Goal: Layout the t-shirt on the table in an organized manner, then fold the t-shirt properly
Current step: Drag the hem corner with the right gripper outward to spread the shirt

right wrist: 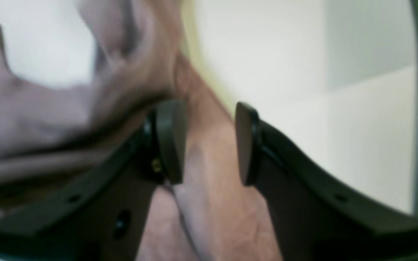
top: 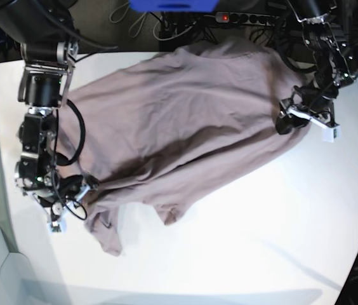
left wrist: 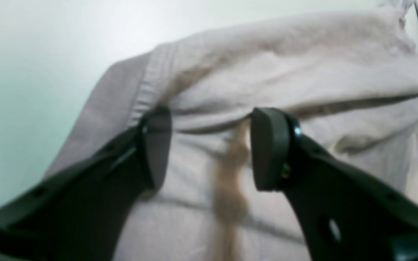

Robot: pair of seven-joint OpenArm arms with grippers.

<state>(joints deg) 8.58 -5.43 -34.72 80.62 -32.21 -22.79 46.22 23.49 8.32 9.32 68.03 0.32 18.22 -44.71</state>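
Note:
The mauve t-shirt (top: 179, 121) lies rumpled across the white table (top: 261, 235), running from the far right down to a bunched end at the near left. My left gripper (top: 285, 122) sits at the shirt's far-right edge. In the left wrist view my left gripper (left wrist: 212, 148) stands open, its pads apart over the t-shirt (left wrist: 303, 61), with a raised crease of cloth between them. My right gripper (top: 85, 186) is at the shirt's near-left edge. Close up, my right gripper (right wrist: 210, 141) is open, with the t-shirt (right wrist: 31, 105) lying beneath its fingers.
A power strip with cables (top: 242, 18) and a blue object (top: 172, 5) lie beyond the table's far edge. The table's left edge runs close beside the right arm's base (top: 42, 82). Bare white tabletop shows at the near right.

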